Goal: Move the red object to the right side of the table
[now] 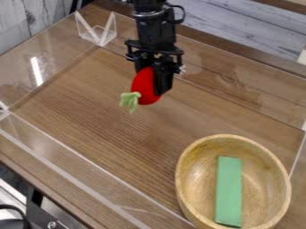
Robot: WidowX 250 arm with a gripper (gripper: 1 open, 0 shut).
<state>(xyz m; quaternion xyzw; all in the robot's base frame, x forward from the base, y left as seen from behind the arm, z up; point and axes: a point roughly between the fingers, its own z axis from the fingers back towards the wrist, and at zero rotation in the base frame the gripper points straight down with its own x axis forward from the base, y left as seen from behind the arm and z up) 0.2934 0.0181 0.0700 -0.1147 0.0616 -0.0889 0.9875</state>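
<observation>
At the far left of the frame, a low clear acrylic wall [36, 67] stands along the edge of the table [107, 143], and another clear wall runs along the bottom left, close to me. The table is brown with wood grain, and the part inside the walls on the left side is bare wood with some light reflection on it.

A little left of the middle, in the upper part of the frame, the black robot arm [150, 22] comes down from the top edge. Its gripper [153, 82] points almost straight down. The two dark jaws are closed tight on the red object [146, 89], one at each side of it. The red object is oval, like a small strawberry. Its green leafy end [128, 101] hangs at the lower left, below the jaws. The fruit seems to be lifted above the wood, not lying on it, because it hangs in the gripper. So the red object is in the upper middle of the frame, held in the gripper.

At the lower right of the frame a round light wooden bowl [191, 170] stands on the table, well apart from the gripper. Inside it lies a flat green rectangular block [228, 190], with its long side running almost up and down in the picture.
</observation>
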